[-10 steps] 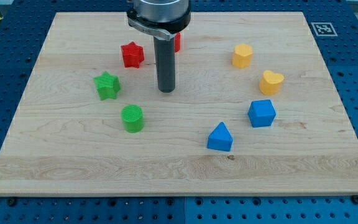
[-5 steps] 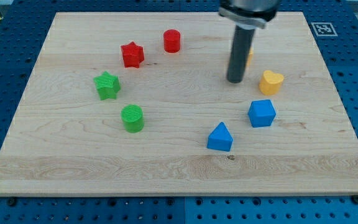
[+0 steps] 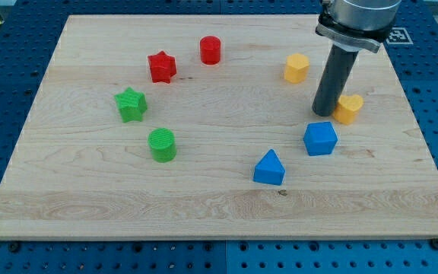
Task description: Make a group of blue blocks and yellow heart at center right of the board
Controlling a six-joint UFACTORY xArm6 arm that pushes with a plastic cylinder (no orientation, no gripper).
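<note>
The yellow heart (image 3: 349,109) lies at the view's right, partly hidden by the rod. My tip (image 3: 325,113) stands against the heart's left side and just above the blue cube (image 3: 320,138). The blue triangular block (image 3: 269,167) lies lower left of the cube, apart from it. The wooden board (image 3: 219,205) carries them all.
A yellow hexagonal block (image 3: 296,68) sits up and left of my tip. A red cylinder (image 3: 211,49) and a red star (image 3: 161,66) are at the top middle. A green star (image 3: 131,104) and a green cylinder (image 3: 161,144) are at the left.
My tip swept from the board's middle to the right, ending beside the yellow heart. The heart has shifted to the right and slightly down. The other blocks have not moved.
</note>
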